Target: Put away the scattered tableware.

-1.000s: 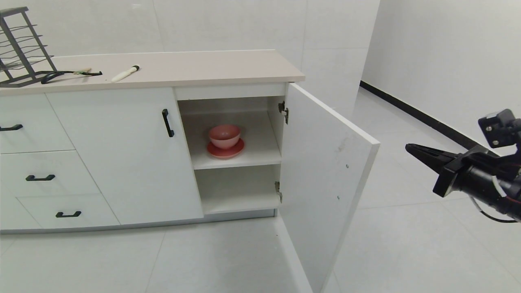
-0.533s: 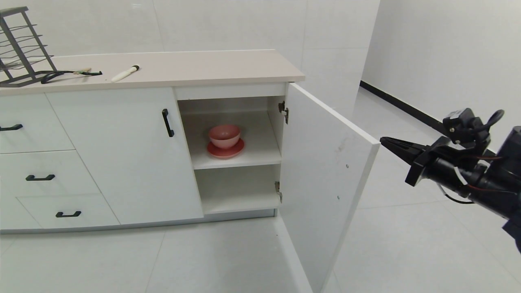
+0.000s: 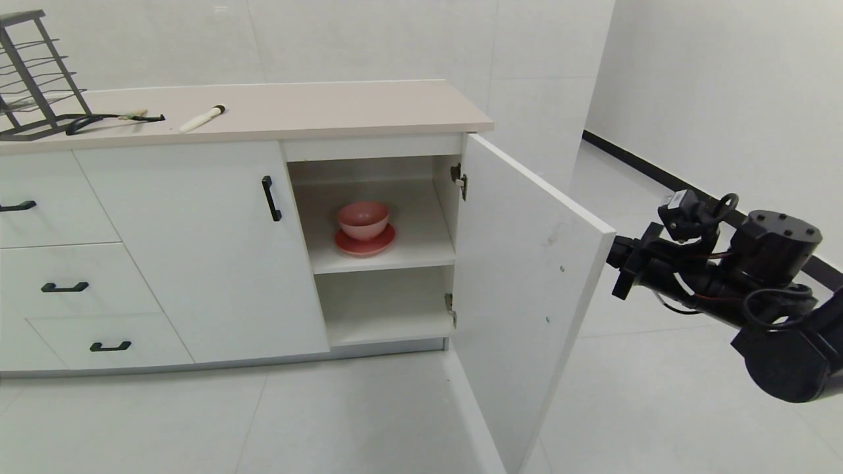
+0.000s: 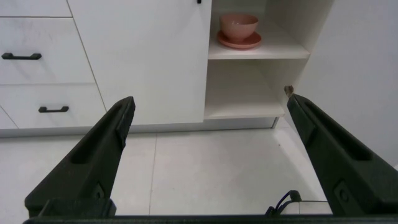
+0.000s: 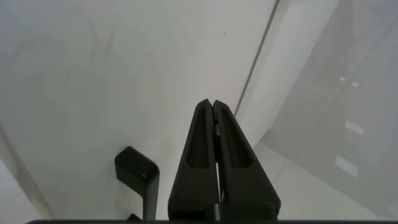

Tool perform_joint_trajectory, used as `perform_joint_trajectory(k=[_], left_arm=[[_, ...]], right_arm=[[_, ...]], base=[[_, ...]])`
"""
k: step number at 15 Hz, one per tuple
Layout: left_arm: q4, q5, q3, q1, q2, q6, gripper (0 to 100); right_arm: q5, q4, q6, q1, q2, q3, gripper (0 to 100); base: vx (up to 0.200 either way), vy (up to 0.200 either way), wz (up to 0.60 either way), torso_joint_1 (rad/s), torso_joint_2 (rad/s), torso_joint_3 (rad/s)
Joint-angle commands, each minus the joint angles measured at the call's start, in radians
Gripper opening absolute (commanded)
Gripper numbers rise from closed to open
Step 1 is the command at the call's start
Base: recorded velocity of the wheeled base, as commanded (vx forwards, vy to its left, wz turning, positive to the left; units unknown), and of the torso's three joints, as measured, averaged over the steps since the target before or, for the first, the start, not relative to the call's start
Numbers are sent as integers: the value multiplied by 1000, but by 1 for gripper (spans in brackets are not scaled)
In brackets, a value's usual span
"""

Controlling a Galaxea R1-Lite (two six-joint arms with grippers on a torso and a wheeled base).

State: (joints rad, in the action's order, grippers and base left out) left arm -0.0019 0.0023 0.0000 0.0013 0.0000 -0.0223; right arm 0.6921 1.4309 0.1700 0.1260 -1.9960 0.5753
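The bit that matters here is the cabinet door [image 3: 527, 263]. It's swung wide open, and the right gripper [image 5: 213, 106] sits on its outer side near the free edge, fingers pressed together with nothing in them. In the right wrist view the black door handle [image 5: 138, 171] is just beside the fingertips. I think the tips are close to the panel and not quite touching, but it's hard to call from this angle. The pink bowl [image 3: 363, 219] stands on the red plate [image 3: 364, 245] on the upper shelf [image 3: 421, 253], toward its front edge, so it's on the other side of the door from that gripper. The left gripper [image 4: 209, 102] is spread wide and empty, facing the open compartment from well back. I'd guess the right arm is the one placed to push the door shut.
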Motion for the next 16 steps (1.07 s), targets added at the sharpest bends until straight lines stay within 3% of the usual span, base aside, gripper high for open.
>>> perform_joint_trajectory(k=[1,5,11,16], left_arm=[[-1,-1,0,0,0,-1,100],[0,-1,0,0,0,-1,100],[-1,-1,0,0,0,-1,100],[-1,1,0,0,0,-1,100]], right_arm=[[17,10,9,6,-17,-20,0],[27,40,9,61,-1,-74,0],[-34,40,5,238,26,-68,0],[-43,40,3,277,19,-48,0]], base=[[0,0,0,0,0,0],[0,0,0,0,0,0],[0,0,0,0,0,0],[0,0,0,0,0,0]])
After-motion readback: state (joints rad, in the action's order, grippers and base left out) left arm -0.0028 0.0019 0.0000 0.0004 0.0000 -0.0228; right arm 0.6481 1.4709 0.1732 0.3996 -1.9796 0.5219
